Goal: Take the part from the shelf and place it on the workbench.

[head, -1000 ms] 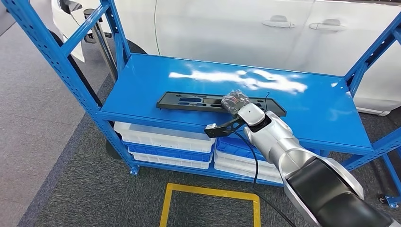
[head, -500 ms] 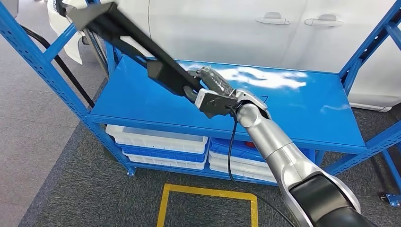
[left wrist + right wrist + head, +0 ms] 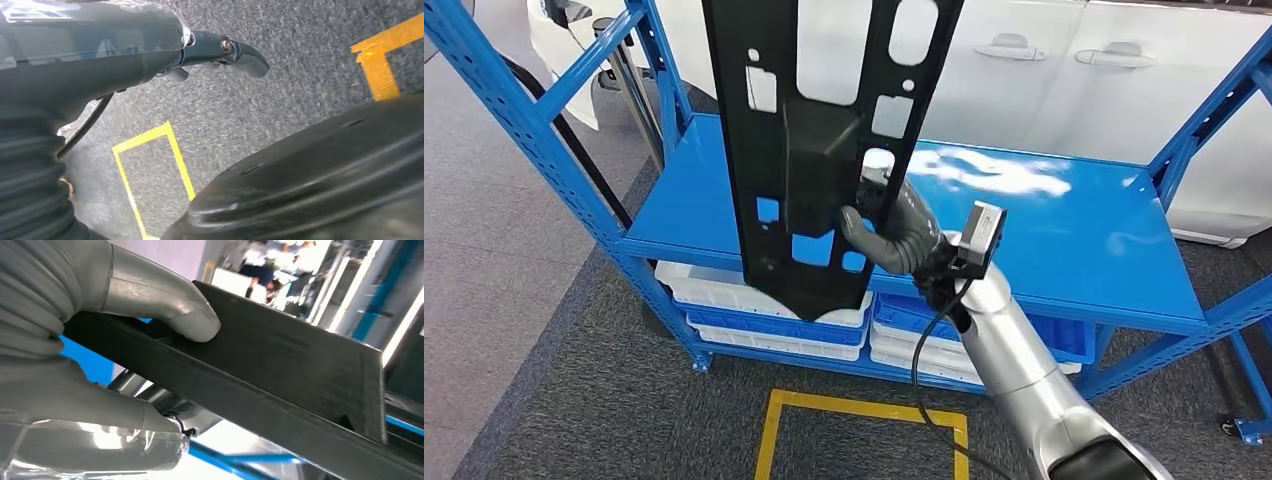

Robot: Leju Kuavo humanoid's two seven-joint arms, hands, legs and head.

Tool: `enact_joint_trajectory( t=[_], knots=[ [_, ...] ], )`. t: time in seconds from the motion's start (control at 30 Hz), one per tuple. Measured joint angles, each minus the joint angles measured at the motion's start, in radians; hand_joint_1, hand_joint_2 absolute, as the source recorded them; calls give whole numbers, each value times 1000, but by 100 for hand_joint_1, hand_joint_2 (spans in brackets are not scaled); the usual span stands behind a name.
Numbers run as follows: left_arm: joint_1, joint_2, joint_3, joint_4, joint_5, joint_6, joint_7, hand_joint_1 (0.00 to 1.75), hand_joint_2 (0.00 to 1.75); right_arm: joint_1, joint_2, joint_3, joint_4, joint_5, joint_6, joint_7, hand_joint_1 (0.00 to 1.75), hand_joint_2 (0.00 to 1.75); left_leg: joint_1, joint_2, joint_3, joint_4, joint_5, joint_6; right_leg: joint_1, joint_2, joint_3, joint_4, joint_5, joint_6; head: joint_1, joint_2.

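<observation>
Right robot hand [image 3: 892, 232] holds black part [image 3: 809, 150] upright before blue shelf [image 3: 1064, 240].

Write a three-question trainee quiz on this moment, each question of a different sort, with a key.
1. True or false: the black part lies flat on the blue shelf.
2. Which hand grips the part? A) left B) right
3. Fill in: behind the shelf stands a white ____.

Key:
1. False. It is lifted and stands roughly upright in front of the shelf.
2. B. The right hand grips its edge; the left hand hangs over the carpet.
3. Car.
</observation>
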Motion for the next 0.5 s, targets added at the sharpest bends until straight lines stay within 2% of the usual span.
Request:
enact_joint_trajectory(
  t=[0.07, 0.13, 0.2, 0.23, 0.27, 0.33, 0.37, 0.4, 0.43, 0.47, 0.5],
  knots=[
    [-4, -2, 6, 0, 1, 0, -5, 0, 175, 58, -3, 8, -12, -2, 2, -29, 175, 175, -2, -3, 1, 0, -1, -8, 4, 1, 51, -108, 38, -9, 0, 0],
    [-9, -2, 11, 0, 1, 0, -8, 0, 175, 105, -7, 15, -20, -10, 5, -46, 175, 175, -3, -4, 1, -2, -2, -20, 11, 2, 58, -127, 40, -19, 0, 0],
    [-12, -2, 12, 0, -6, -5, -10, 0, 175, 147, -11, 20, -26, -26, 11, -48, 175, 175, -3, 0, 1, 1, -8, -31, 7, 0, 63, -135, 45, -32, 0, 0],
    [-14, -2, 12, 0, -15, -10, -11, 0, 175, 167, -12, 23, -29, -34, 12, -50, 175, 175, -3, 3, -6, 19, -22, -35, 5, -2, 66, -141, 47, -39, 0, 0],
    [-15, -2, 11, 0, -25, -17, -12, 0, 175, 187, -13, 27, -30, -41, 13, -54, 175, 175, -3, 6, -22, 59, -47, -38, 3, -4, 69, -145, 49, -45, 0, 0],
    [-20, -2, 8, 0, -45, -31, -15, 0, 175, 228, -14, 36, -31, -50, 9, -65, 175, 175, -1, 8, -80, 189, -112, -44, 6, -9, 71, -147, 48, -51, 0, 0],
    [-22, -2, 7, 0, -51, -35, -17, 0, 175, 247, -14, 41, -31, -52, 6, -68, 175, 175, -1, 8, -108, 250, -135, -46, 7, -10, 72, -146, 47, -52, 0, 0],
    [-23, -2, 5, 0, -54, -35, -19, 0, 175, 264, -14, 46, -31, -52, 3, -69, 175, 175, -1, 8, -122, 280, -140, -48, 8, -10, 72, -145, 46, -53, 0, 0],
    [-24, -2, 4, 0, -55, -30, -21, 0, 175, 277, -14, 50, -32, -51, 1, -70, 175, 175, -1, 8, -117, 272, -125, -48, 9, -10, 73, -144, 45, -53, 0, 0],
    [-23, -1, 3, 0, -54, -22, -22, 0, 175, 287, -14, 54, -33, -50, 0, -69, 175, 175, -1, 8, -92, 224, -95, -47, 9, -9, 74, -143, 44, -52, 0, 0],
    [-22, -1, 2, -1, -51, -13, -22, 0, 175, 294, -14, 57, -35, -50, 0, -69, 175, 175, -1, 9, -55, 152, -60, -44, 10, -7, 76, -140, 41, -51, 0, 0]
  ],
)
